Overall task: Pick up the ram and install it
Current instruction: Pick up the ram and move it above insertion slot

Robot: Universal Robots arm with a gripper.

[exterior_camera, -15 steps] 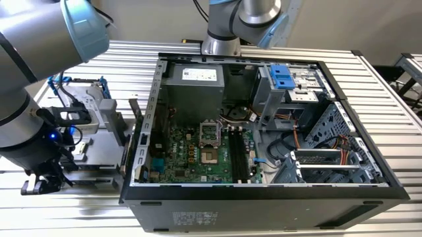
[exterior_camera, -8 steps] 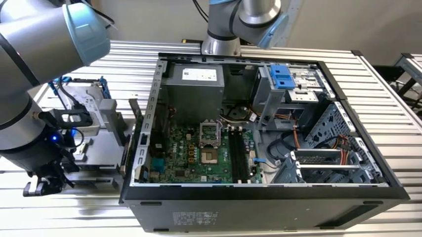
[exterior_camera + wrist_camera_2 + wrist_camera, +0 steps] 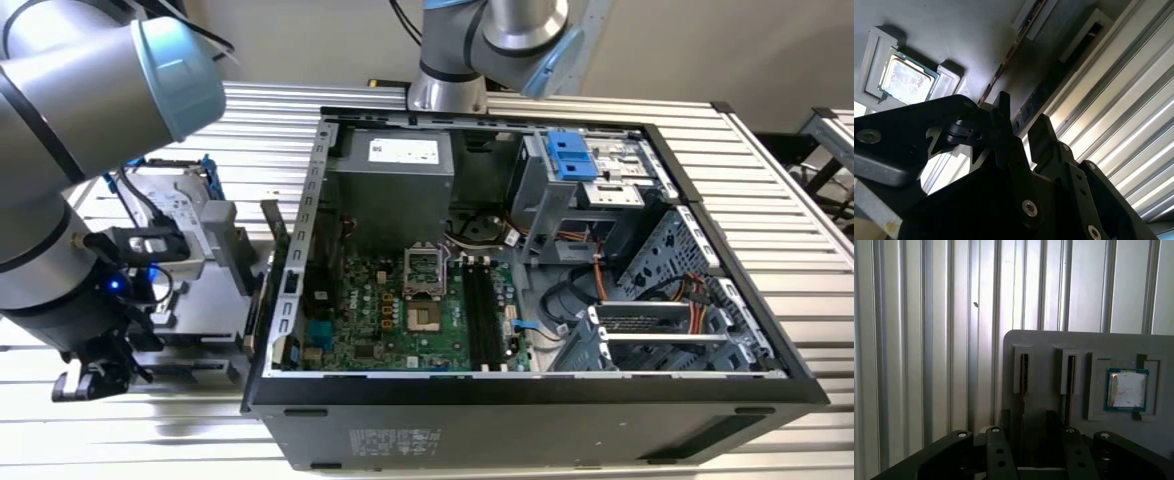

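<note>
Ram (image 3: 1024, 380), seemingly slotted, beside processor (image 3: 1126, 390)

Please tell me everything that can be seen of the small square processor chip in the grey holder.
The processor chip is a small flat square with a silver metal top and a thin green-blue board edge around it. It lies flat in a square recess of the grey holder, beside two narrow slots. Only the holder touches it; the hand is apart from it.

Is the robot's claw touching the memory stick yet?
No. In the first wrist view the claw is open and clear of the memory stick standing in the tray, with a gap between them.
</note>
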